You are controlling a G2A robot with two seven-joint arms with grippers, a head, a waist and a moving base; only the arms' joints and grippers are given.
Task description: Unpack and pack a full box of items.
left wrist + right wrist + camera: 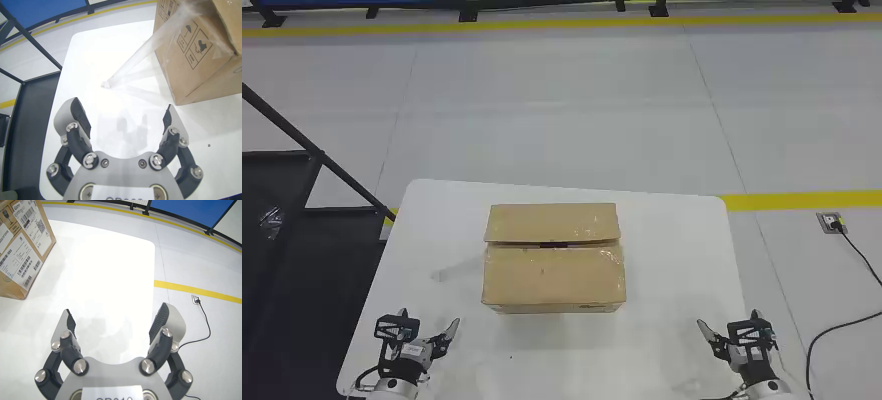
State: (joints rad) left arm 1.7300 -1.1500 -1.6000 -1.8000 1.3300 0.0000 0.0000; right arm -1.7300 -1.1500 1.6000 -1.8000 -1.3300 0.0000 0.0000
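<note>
Top view puts the cardboard box at the middle of the white table. Its two top flaps are folded shut and meet along a seam that gapes a little, so unpacking has not begun. The left gripper and the right gripper both have their fingers spread wide with nothing between them. They sit low over the near edge of the table, each off one near corner of the box and apart from it. A loose strand of clear tape runs from the box's left side down to the tabletop. The step in hand looks to be opening the flaps, and the gaping seam seems the best way in. One fingertip slipped under the near flap's edge and lifted gently, while the other arm steadies the box from its side, should keep it from sliding. The tape strand may stick to a finger, so the approach is better made clear of that side.
</note>
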